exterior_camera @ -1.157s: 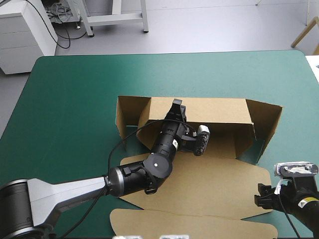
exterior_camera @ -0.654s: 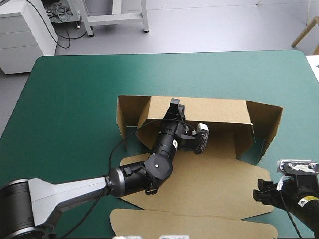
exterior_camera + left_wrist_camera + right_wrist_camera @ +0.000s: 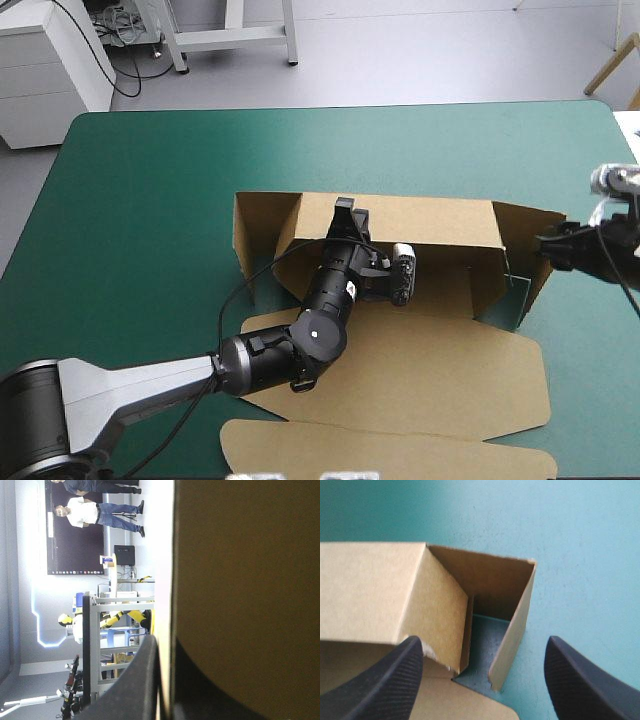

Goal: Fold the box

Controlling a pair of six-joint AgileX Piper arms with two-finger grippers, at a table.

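Your bench (image 3: 150, 190) leaves open teal-green cover beyond and to both sides of the box (image 3: 430, 350), whose flat lid runs close to the near edge. Your left hand (image 3: 348, 214) pinches the raised back wall; board blocks most of its wrist view. Your right hand (image 3: 546, 246), spread wide, hangs just beside the right end wall.

Brown box (image 3: 430, 360), mid-table, far wall and end flaps upright, near panels flat, right corner seemingly untucked

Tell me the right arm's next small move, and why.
Probably ease the open right gripper toward the right end flap of the box to push it inward: the flap splays outward, and the left gripper pinches the back wall.
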